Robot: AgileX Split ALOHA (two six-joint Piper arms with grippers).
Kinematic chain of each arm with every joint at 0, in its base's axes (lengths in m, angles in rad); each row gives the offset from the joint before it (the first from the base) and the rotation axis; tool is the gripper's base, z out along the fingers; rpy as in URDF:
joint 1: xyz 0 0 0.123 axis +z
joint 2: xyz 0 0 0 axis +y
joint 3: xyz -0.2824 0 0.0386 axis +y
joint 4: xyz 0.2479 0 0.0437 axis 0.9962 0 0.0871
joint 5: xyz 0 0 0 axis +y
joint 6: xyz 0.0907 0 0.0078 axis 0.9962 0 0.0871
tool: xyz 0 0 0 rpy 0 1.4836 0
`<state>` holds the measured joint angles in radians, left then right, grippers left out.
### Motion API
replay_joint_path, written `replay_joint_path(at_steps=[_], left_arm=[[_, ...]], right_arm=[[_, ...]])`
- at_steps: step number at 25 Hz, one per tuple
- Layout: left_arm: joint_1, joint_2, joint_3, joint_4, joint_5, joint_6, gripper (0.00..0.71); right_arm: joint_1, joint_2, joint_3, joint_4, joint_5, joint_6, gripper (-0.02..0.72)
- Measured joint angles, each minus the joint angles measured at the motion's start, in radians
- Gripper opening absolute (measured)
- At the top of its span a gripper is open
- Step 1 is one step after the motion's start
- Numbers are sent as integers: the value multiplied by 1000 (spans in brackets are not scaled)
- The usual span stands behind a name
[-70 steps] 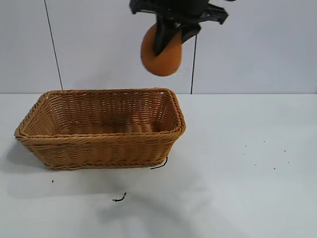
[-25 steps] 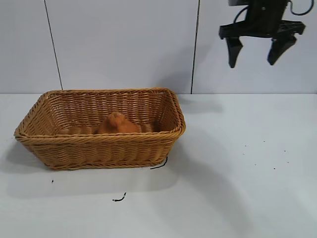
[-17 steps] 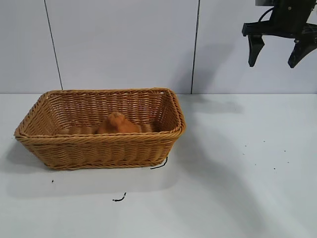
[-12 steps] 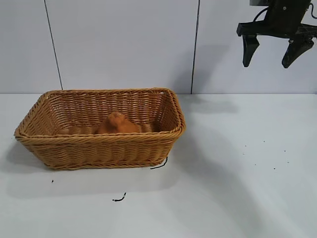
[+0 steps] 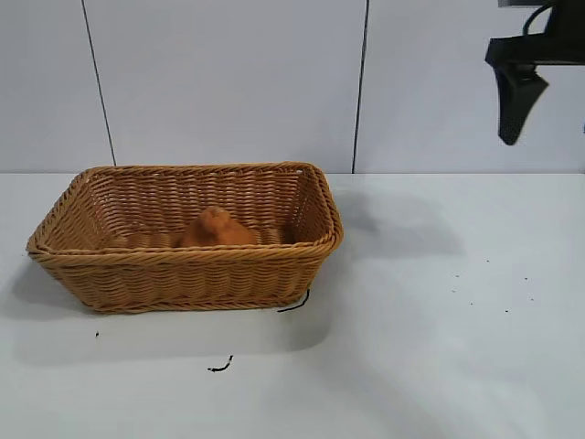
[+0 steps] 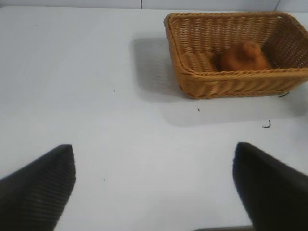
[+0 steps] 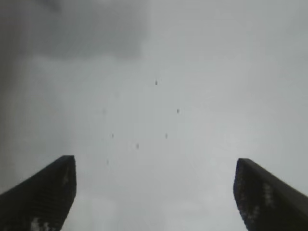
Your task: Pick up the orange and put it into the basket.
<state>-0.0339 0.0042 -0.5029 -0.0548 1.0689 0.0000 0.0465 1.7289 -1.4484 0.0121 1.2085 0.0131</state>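
The orange point(image 5: 216, 229) lies inside the tan wicker basket point(image 5: 183, 265) on the table's left half; both also show in the left wrist view, the orange point(image 6: 243, 57) within the basket point(image 6: 231, 82). My right gripper point(image 7: 155, 168) is open and empty, high at the exterior view's upper right edge, where only one finger point(image 5: 514, 101) shows, far from the basket. My left gripper point(image 6: 154, 163) is open and empty over bare table, well away from the basket; it is out of the exterior view.
A short black scrap point(image 5: 219, 367) lies on the table in front of the basket, another point(image 5: 294, 304) at its front right corner. Small dark specks point(image 5: 489, 283) dot the white table point(image 5: 411, 347) at the right. A panelled wall stands behind.
The orange, held above the basket 2.8 s ago, now lies in it. My right gripper has let go and moved up and right, partly out of the exterior view.
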Motion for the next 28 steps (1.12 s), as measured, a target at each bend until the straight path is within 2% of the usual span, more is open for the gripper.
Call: replay_joint_path(at_steps=[10, 17, 21, 28], left_arm=[[0, 0, 0, 0, 0, 0, 639], [0, 0, 0, 0, 0, 0, 639], [0, 0, 0, 0, 0, 0, 639], [0, 0, 0, 0, 0, 0, 639]], right_arm=[[0, -601, 604, -1, -6, -13, 634], [0, -1021, 914, -4, -148, -13, 634], [0, -1264, 942, -1, -188, -13, 634], [0, -1664, 944, -1, -189, -13, 634]])
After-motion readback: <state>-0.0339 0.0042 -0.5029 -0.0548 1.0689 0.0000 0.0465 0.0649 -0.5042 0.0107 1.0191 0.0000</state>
